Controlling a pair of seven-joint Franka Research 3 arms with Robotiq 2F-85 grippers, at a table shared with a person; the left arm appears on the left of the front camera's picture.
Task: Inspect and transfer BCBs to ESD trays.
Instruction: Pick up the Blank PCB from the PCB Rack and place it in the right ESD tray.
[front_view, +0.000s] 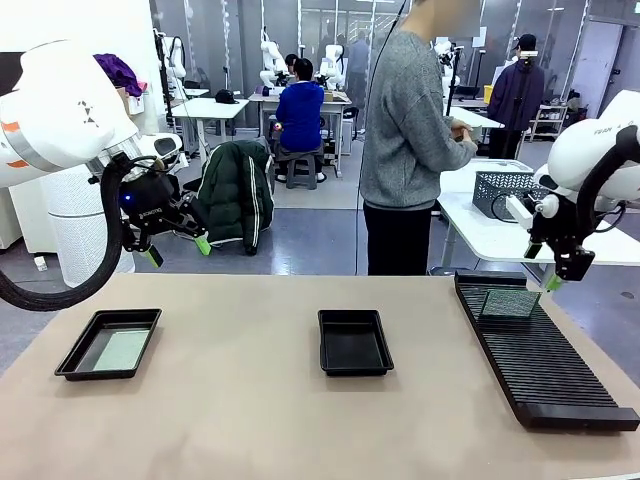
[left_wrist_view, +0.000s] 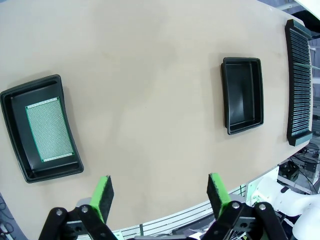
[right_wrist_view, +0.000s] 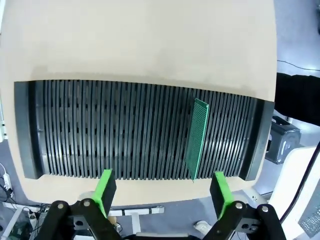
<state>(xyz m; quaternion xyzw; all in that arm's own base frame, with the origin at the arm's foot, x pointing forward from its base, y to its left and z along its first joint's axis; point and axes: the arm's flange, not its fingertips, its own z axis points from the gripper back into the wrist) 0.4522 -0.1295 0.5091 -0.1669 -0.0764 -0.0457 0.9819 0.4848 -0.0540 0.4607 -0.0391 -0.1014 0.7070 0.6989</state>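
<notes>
One green BCB (front_view: 120, 350) (left_wrist_view: 49, 129) lies flat in the left black ESD tray (front_view: 72, 362) (left_wrist_view: 15, 100). The middle ESD tray (front_view: 352, 365) (left_wrist_view: 227, 95) holds nothing. Another BCB (front_view: 506, 304) (right_wrist_view: 197, 136) stands upright in a slot near the far end of the black ribbed rack (front_view: 545, 365) (right_wrist_view: 100, 127). High above the table's left side hangs my left gripper (front_view: 178, 250) (left_wrist_view: 160, 197), open and holding nothing. My right gripper (front_view: 545, 285) (right_wrist_view: 162, 192) is open too, hovering over the rack's far end just beside the standing board.
A person in a grey sweater (front_view: 410, 120) stands at the far side of the table, turned away. A white side table with a black mesh basket (front_view: 500, 188) stands behind the rack. Bare tan tabletop (front_view: 240, 420) lies between the trays.
</notes>
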